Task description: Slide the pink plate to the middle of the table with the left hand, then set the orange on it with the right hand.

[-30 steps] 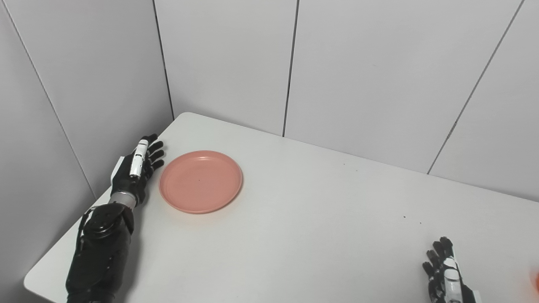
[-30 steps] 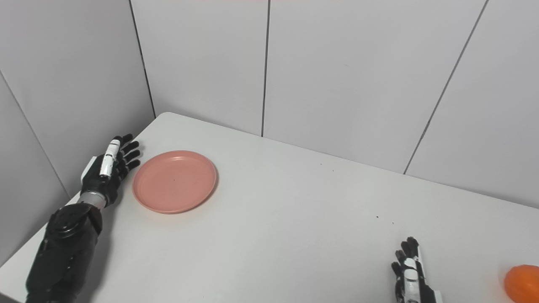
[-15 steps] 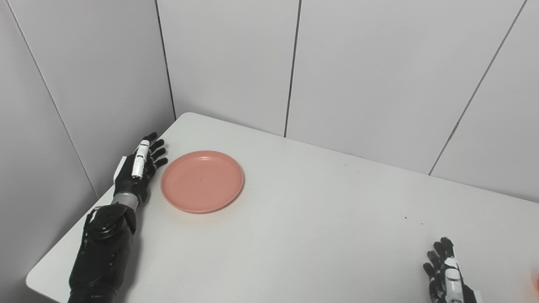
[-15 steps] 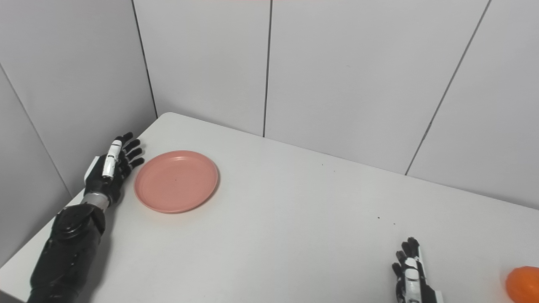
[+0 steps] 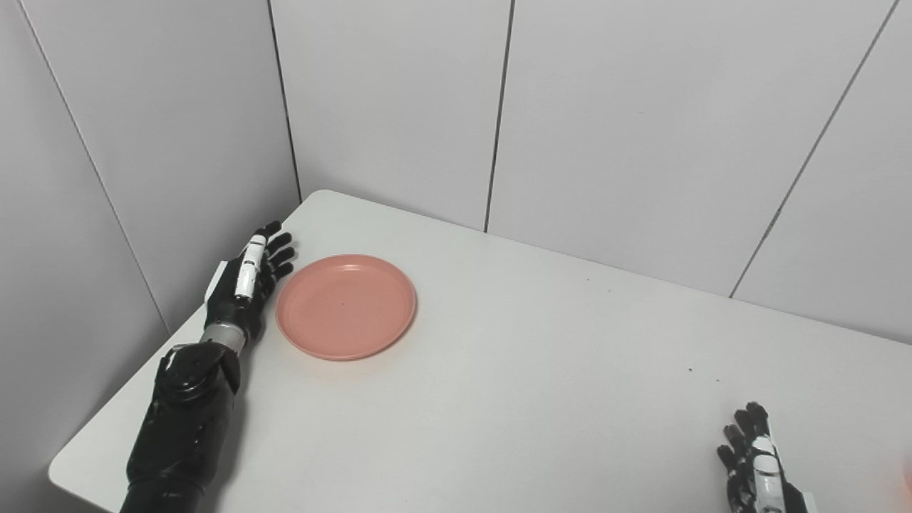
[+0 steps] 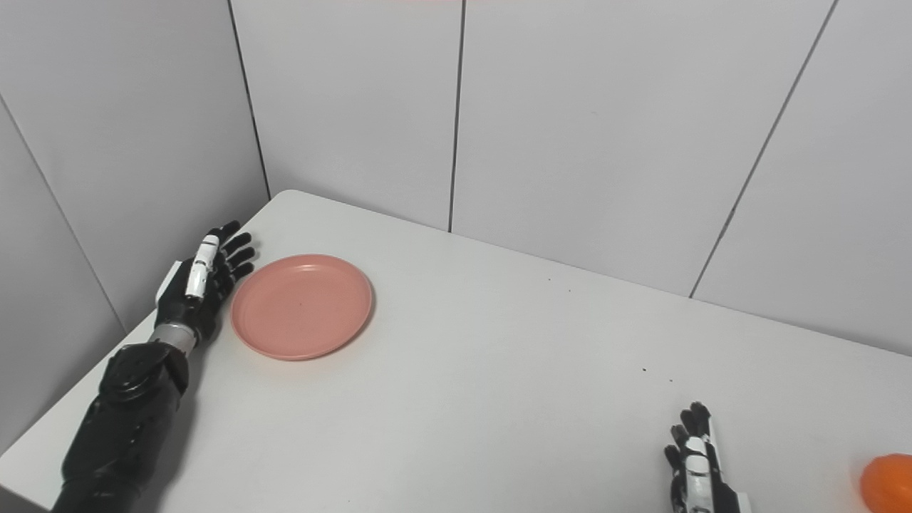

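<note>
The pink plate [image 5: 346, 306] lies flat on the white table [image 5: 513, 377], near its far left corner. My left hand [image 5: 247, 281] stands on edge just left of the plate, open, fingers stretched toward the wall, a narrow gap between palm and rim. At the bottom right my right hand [image 6: 695, 467] rests open on the table, partly cut off by the picture's edge. The orange [image 6: 885, 482] sits to the right of that hand, at the frame's right border; the left eye view shows only a sliver of it.
Grey wall panels [image 5: 613, 121] close in the table at the back and along the left side, right behind my left hand. The table's near left corner [image 5: 60, 470] shows at the bottom left.
My left hand has shifted a little forward and toward the plate's rim. The camera has drifted slightly, moving the whole picture right. The plate and the right hand have not moved.
</note>
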Motion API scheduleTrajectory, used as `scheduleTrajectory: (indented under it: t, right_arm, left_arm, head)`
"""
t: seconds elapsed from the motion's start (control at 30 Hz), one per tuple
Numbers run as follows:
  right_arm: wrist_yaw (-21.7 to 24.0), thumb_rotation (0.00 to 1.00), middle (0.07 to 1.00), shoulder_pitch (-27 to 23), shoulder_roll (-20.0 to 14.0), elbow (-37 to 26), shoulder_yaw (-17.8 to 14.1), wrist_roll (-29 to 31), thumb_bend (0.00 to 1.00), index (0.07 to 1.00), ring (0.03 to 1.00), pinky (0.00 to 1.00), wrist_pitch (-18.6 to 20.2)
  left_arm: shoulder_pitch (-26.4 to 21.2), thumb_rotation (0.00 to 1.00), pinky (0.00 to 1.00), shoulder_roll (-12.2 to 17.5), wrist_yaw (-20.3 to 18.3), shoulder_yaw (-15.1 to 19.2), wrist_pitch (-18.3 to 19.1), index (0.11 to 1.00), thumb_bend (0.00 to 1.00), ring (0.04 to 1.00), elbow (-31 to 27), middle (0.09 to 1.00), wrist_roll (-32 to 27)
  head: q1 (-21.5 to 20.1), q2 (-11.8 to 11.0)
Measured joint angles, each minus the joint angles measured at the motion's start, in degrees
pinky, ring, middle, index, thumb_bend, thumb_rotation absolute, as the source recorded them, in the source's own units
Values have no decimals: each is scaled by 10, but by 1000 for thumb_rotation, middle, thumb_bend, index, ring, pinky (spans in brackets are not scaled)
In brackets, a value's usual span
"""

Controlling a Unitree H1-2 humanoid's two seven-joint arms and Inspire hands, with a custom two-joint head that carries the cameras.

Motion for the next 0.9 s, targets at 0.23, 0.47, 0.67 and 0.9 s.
scheduleTrajectory:
  t: [0.23,0.47,0.67,0.9]
  right_arm:
    - [0,1000,1000,0,0,0,0,-1,154,1000,1000,1000,0]
    - [0,1000,1000,0,0,0,0,-2,151,1000,1000,1000,0]
    - [0,1000,1000,0,1,0,0,-1,158,1000,1000,1000,0]
    - [0,1000,1000,0,2,1,0,0,168,1000,1000,1000,0]
  left_arm:
    - [10,1000,890,-13,1,-7,20,883,344,898,-29,903,-11]
    - [19,1000,888,-22,4,-19,47,878,336,895,-64,898,-12]
    - [24,1000,890,-28,2,-36,49,885,360,901,-77,904,-11]
    - [30,1000,893,-37,4,-49,56,879,350,897,-95,897,-8]
  head:
    - [0,2]
    - [-2,4]
    - [-4,7]
    - [-7,9]
